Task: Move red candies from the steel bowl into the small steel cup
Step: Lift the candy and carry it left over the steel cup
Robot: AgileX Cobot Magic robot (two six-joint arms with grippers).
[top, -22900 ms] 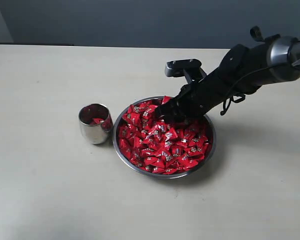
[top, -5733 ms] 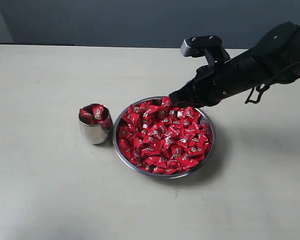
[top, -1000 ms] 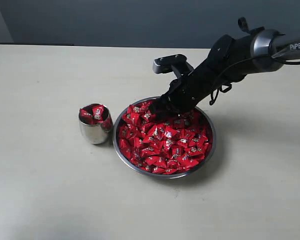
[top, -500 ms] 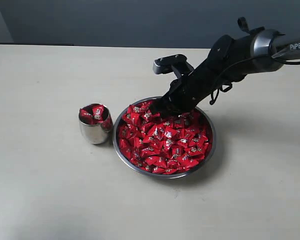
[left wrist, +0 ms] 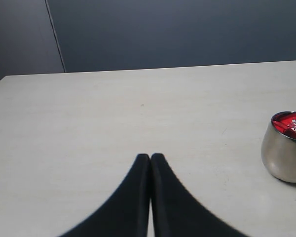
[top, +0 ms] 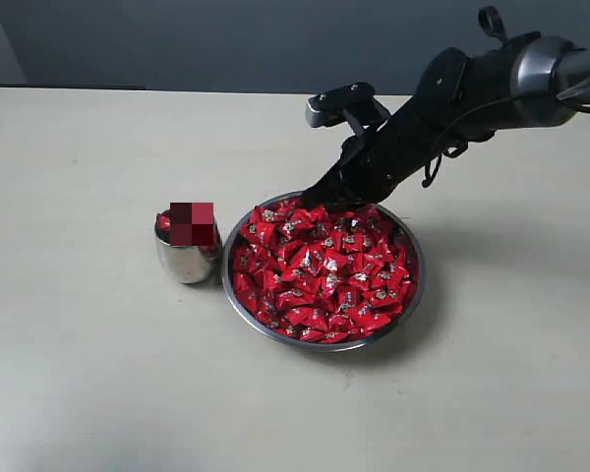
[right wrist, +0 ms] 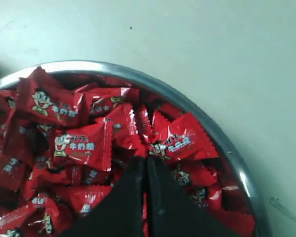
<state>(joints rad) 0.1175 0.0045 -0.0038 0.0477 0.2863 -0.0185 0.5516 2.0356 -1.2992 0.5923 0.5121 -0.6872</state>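
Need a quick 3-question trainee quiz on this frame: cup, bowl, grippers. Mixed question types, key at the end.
1. True or false: the small steel cup is empty.
2. Where is the right gripper?
A) over the small steel cup
B) over the steel bowl, near its rim
C) out of the exterior view
3. Fill in: the left gripper and the right gripper both have their jaws ____.

Key: 1 false, it already holds red candies; 2 B; 3 shut.
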